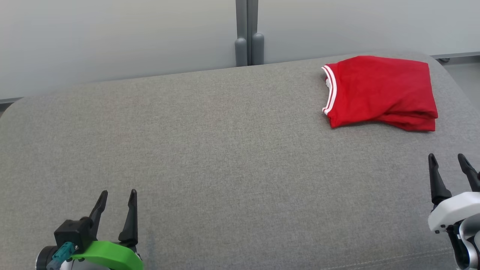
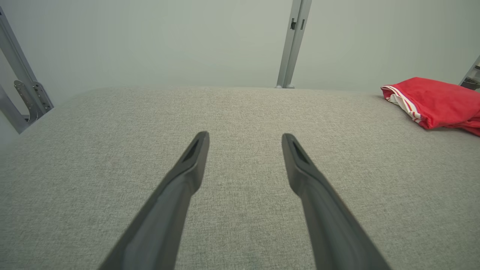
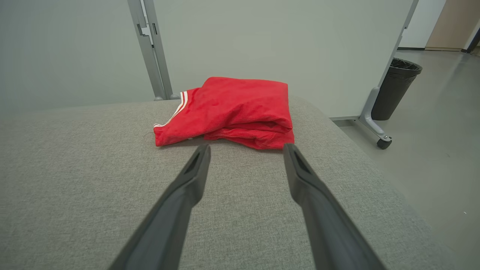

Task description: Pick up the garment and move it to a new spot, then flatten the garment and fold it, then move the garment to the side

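**Two pairs of fingers standing apart; folded garment lying at upper right of bench**

Head view: the red garment (image 1: 378, 90) is lying folded into a compact rectangle at the upper right of the frame. It is resting on the grey cloth-covered bench (image 1: 225, 150), close to the far edge and the rounded right-hand corner. A white-striped trim is facing frame left. Stacked fold layers are showing along the garment's lower right edge.

The left fingers (image 1: 130, 217) are rising from the lower left of the frame with their tips spread and bench cloth showing between them. They are sitting well apart from the garment. The right fingers (image 1: 436, 183) are rising at the lower right edge, likewise spread. They are pointing up the frame below the garment, with a strip of bare cloth separating them from it.

Left wrist view: both fingers are splaying wide over the bench. The garment (image 2: 435, 99) is sitting at the right edge, in the upper half of the frame.

Right wrist view: the garment (image 3: 232, 108) is lying at centre frame, just beyond the two spread fingertips and between their lines. The layered fold is facing the camera.

Surroundings: pale partition panels are standing behind the bench, joined by a grey post (image 1: 247, 33). A black waste bin (image 3: 395, 90) is standing on the floor (image 3: 442, 168) at upper right, beside a castor-mounted partition foot (image 3: 375, 129).
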`<state>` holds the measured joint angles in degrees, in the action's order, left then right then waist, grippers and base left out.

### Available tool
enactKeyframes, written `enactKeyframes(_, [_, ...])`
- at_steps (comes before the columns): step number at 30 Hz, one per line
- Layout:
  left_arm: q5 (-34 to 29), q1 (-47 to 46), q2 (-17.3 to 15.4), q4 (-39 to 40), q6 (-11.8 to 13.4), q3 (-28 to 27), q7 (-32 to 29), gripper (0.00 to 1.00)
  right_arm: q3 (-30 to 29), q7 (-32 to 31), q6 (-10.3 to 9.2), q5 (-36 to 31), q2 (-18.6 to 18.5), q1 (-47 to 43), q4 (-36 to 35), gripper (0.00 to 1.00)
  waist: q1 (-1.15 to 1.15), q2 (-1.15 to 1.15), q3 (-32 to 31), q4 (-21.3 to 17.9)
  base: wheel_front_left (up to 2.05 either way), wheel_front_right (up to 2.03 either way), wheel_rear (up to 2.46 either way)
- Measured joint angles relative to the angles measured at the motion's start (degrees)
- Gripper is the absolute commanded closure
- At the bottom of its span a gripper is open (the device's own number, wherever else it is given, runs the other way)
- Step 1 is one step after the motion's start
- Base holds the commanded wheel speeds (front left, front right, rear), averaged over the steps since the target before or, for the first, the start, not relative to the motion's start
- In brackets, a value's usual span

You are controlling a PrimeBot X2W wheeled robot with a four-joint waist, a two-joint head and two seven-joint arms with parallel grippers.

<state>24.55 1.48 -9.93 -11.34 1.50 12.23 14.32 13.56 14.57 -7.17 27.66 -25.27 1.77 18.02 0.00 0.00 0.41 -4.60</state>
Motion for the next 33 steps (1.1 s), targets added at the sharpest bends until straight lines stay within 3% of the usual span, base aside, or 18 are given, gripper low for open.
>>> enactKeyframes(9, [0.00,-0.01,0.11,-0.36,-0.49,0.77,0.00,0.00,-2.92,0.01,0.00,-3.59,1.54,-1.57,-3.22,0.00,0.00,0.00,-0.90,1.71,0.00,0.00,0.00])
enactKeyframes(10, [-0.01,-0.02,0.12,-0.33,-0.76,0.94,0.00,1.00,-3.14,0.01,0.00,-3.76,1.86,-1.75,-3.58,1.00,0.00,0.00,-0.91,1.96,0.00,0.00,0.00])
enactKeyframes(17, [-0.01,2.10,1.80,-4.01,-0.81,1.56,-0.25,1.00,-1.59,-0.19,0.12,-3.60,6.60,-4.58,-0.60,1.00,0.00,0.00,-0.92,2.11,0.00,0.00,0.00])
enactKeyframes(33, [10.69,2.02,2.21,-4.49,-1.90,-1.11,-3.66,1.00,-4.64,-3.58,2.12,6.93,8.94,-4.52,-0.60,1.00,0.00,0.00,-0.85,2.52,0.00,0.00,0.00])
